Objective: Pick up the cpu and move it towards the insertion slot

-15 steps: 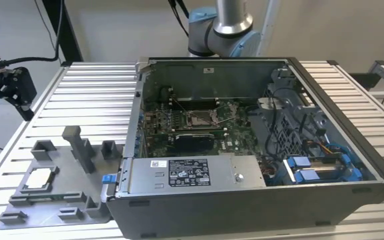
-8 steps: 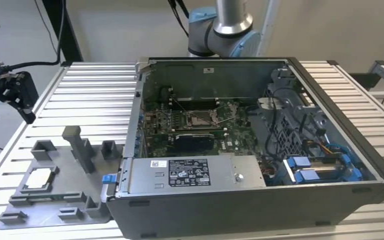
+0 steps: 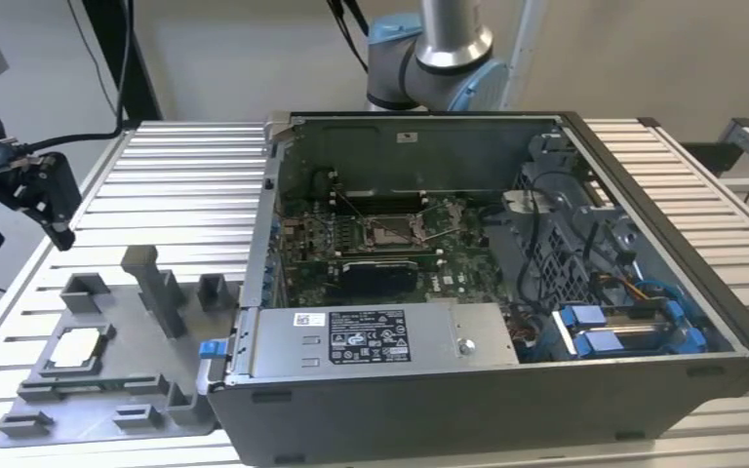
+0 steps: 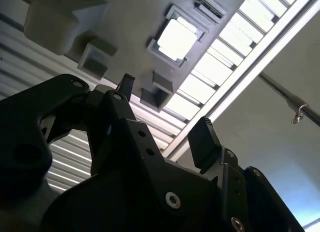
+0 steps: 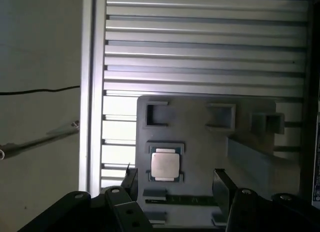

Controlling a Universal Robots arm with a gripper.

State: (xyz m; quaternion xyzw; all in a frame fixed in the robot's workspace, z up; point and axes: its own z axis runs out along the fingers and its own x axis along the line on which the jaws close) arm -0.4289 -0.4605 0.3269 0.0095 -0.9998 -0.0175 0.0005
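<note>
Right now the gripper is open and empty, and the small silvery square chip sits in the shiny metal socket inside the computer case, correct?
Not quite. The gripper is open and empty, but the small silvery square chip lies in the grey plastic fixture, as the first wrist view shows.

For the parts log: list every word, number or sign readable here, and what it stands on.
Large label on the power-supply box: print too small to read.
Small white sticker beside it: too small to read.
cpu top face: no legible marking.
Nothing can be quoted.
</note>
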